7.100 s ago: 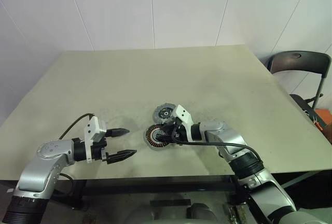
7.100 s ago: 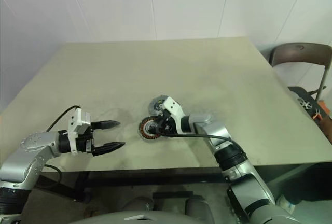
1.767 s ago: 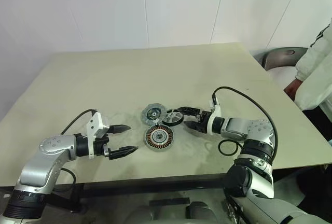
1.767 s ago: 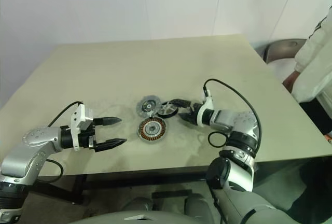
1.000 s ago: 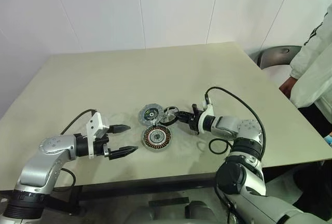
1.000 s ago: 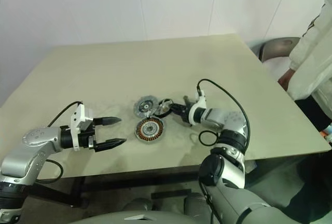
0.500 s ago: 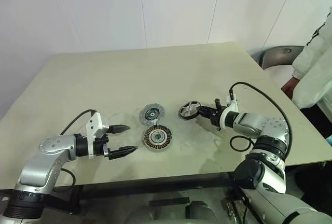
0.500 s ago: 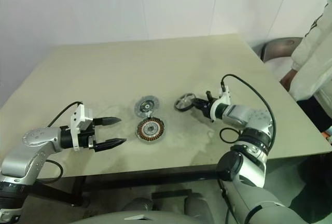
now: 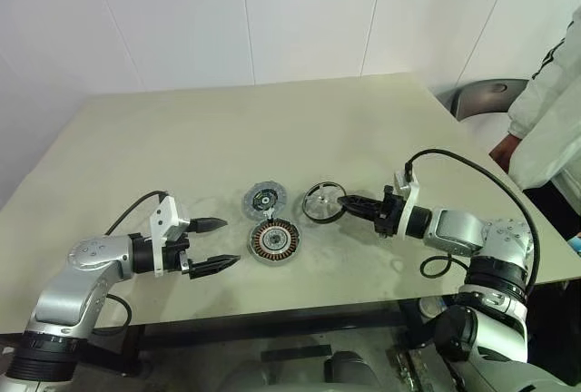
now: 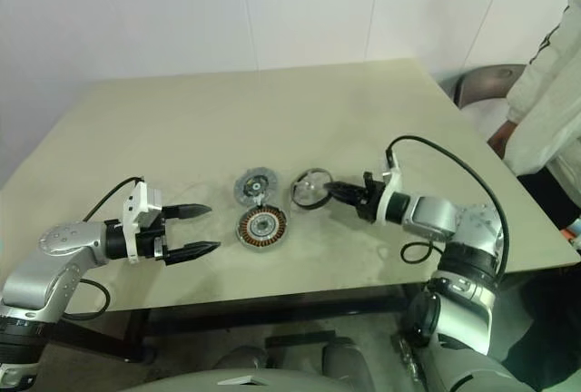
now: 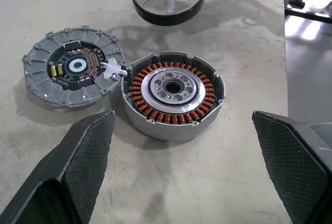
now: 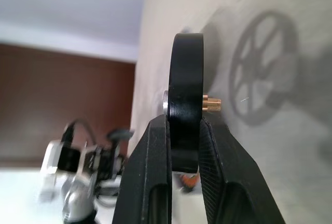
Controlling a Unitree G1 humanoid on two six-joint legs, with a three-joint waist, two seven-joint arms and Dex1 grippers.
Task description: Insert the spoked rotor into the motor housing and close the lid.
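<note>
The right gripper point(image 9: 343, 201) pinches the wheel point(image 9: 322, 202) by its black rim, up off the table point(image 9: 163, 129), right of the lid point(image 9: 264, 201). The motor point(image 9: 275, 240) sits just near of the lid, with bare table all around. The left gripper point(image 9: 215, 244) waits left of the motor, jaws wide apart. A person point(image 9: 549, 115) stands by the far right edge.

Head pair looks down (wrists close) — table point(image 9: 182, 138) shared.
</note>
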